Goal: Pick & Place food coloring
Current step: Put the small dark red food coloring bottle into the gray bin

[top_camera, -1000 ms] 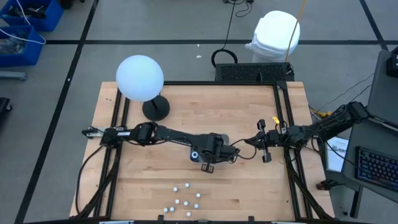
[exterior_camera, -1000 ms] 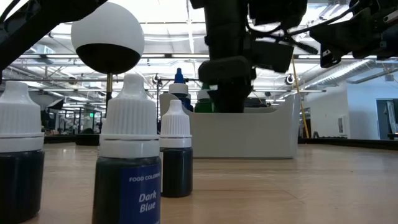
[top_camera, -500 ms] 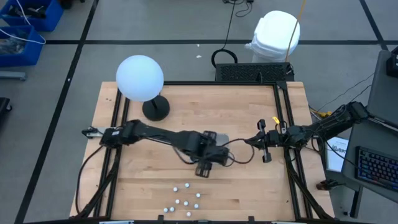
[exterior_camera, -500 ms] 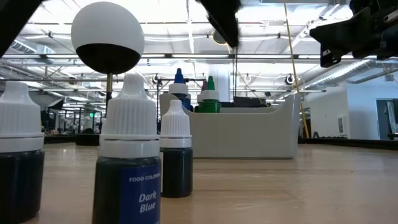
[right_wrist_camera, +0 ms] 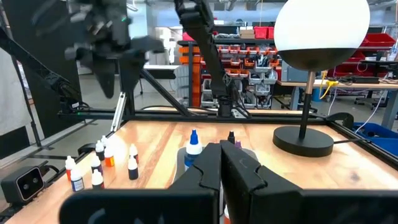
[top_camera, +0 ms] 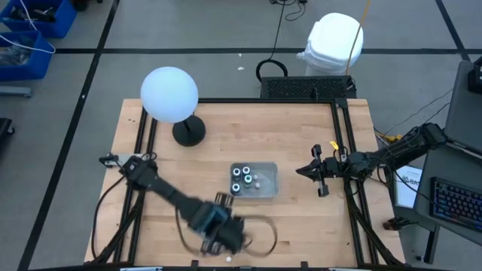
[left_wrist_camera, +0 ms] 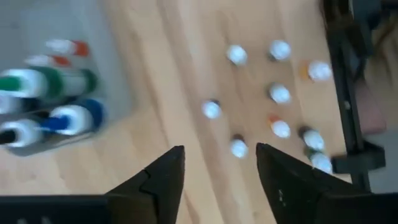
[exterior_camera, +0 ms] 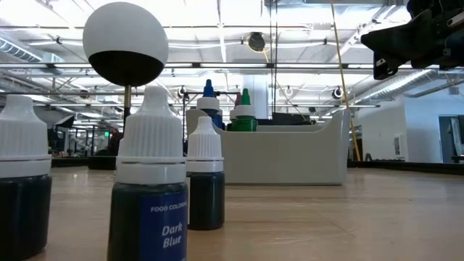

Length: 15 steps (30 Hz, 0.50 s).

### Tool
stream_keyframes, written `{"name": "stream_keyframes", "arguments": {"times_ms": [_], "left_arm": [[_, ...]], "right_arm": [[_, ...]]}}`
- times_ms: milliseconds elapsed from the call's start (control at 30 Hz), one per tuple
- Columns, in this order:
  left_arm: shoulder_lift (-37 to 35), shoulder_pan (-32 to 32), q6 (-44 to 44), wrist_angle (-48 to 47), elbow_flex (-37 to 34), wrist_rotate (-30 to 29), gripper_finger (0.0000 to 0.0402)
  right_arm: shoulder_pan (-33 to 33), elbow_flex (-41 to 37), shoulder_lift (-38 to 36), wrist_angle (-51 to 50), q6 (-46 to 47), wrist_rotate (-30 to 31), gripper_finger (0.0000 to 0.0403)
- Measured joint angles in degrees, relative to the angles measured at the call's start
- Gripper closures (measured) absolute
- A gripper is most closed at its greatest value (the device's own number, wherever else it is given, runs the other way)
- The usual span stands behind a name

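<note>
Several small white-capped food coloring bottles (left_wrist_camera: 279, 94) stand loose on the wood near the table's near edge, seen close up in the low view (exterior_camera: 166, 190). My left gripper (left_wrist_camera: 219, 163) hovers open above them, touching none; in the high view (top_camera: 224, 239) it covers most of them. The clear tray (top_camera: 268, 183) at mid-table holds the bigger bottles, blue (left_wrist_camera: 73, 118) and green (left_wrist_camera: 38, 82) among them, plus some small ones. My right gripper (top_camera: 319, 178) waits shut to the tray's right, above the table (right_wrist_camera: 221, 167).
A white globe lamp (top_camera: 169, 93) on a dark round base (top_camera: 188, 132) stands at the far left of the table. Black frame rails (top_camera: 348, 150) run along the table's sides. Bare wood lies between the tray and the loose bottles.
My left gripper has risen out of the tray and swung fast toward the table's near edge and somewhat left, ending over the loose bottles. The tray and its bottles have stayed in place.
</note>
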Motion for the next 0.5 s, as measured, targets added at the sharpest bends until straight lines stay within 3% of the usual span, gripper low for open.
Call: {"name": "stream_keyframes", "arguments": {"times_ms": [333, 500], "left_arm": [[-1.59, -6.87, -1.45, 2.76, -11.65, -8.69, 0.0301], [-11.36, -5.62, -1.51, 9.18, -24.25, -12.77, 0.0369]], "right_arm": [[0.00, 0.02, 0.00, -0.16, 0.02, 0.00, 0.0403], [0.00, 0.02, 0.00, -0.16, 1.12, -0.02, 0.0403]]}}
